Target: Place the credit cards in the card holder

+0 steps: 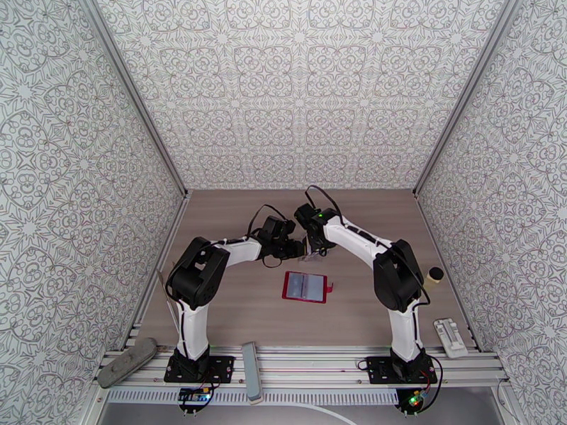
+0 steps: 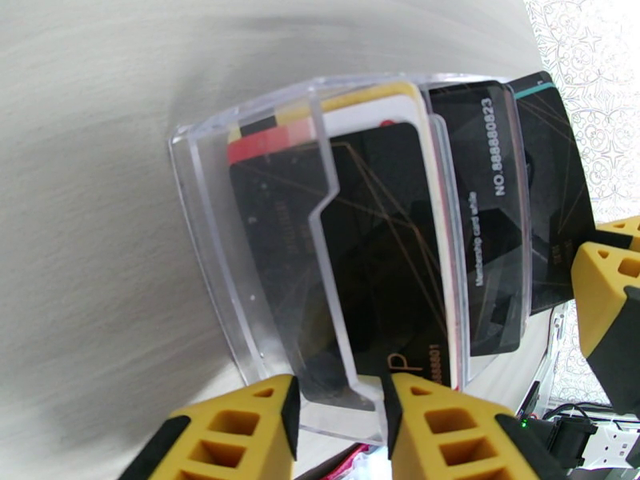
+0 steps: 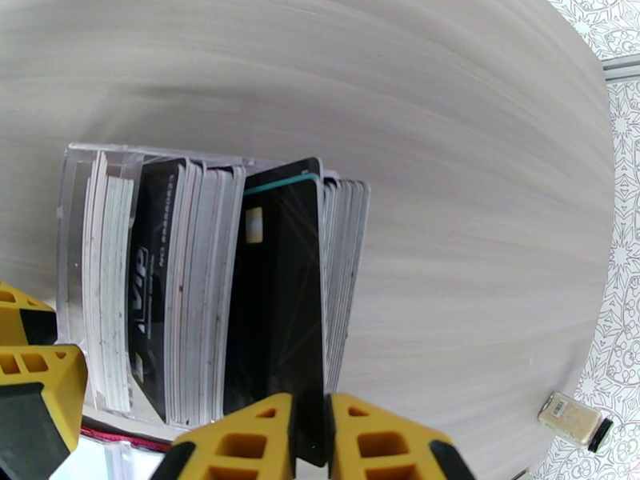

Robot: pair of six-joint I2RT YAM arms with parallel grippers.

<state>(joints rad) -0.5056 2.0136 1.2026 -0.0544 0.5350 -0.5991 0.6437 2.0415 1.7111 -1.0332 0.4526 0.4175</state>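
While the card holder (image 1: 305, 287) is lying open on the counter (image 1: 234, 306), it is sitting just at 6 o'clock from the clear box (image 1: 310, 257).

From the left wrist, the left fingers (image 2: 416, 406) are clenching the box's near wall and steadying the credit cards (image 2: 384, 234) standing inside. That hold should be staying firm.

From the right wrist, the right fingers (image 3: 348, 426) are pinching 1 black, teal-edged card (image 3: 284, 298) at its 6 o'clock end. By my judgement, it is best drawn straight along its length without twisting, so the neighbours are not dragging out. It is then best carried to the holder's pockets.
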